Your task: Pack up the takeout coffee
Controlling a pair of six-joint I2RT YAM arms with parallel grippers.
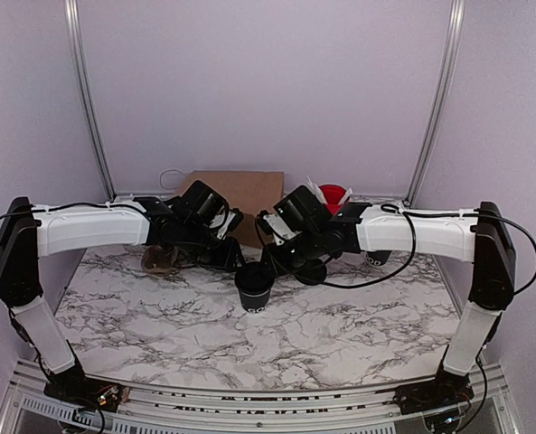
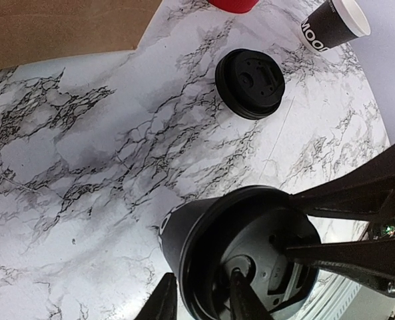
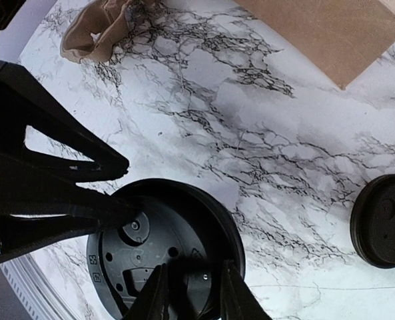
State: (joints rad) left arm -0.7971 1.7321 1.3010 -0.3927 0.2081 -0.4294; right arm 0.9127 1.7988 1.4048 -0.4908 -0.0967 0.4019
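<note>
While left gripper (image 2: 202, 287) and right gripper (image 3: 194, 277) rest on lid (image 2: 250, 227), jaws narrow, cup (image 1: 254, 294) stands mid-table between them. Step: seating lid. Next likely needs even downward press, cup kept upright.

The left arm (image 1: 96, 228) and right arm (image 1: 417, 231) bend inward, wrists tipped down. The left gripper (image 2: 202, 297) rests on a lid (image 2: 250, 233). The right gripper (image 3: 190, 277) rests on it, narrowly parted, its grip unclear.

Matt black paper cup (image 2: 177, 240), smooth plastic lid (image 2: 250, 230), glossy marble-patterned tabletop (image 2: 84, 147).
</note>
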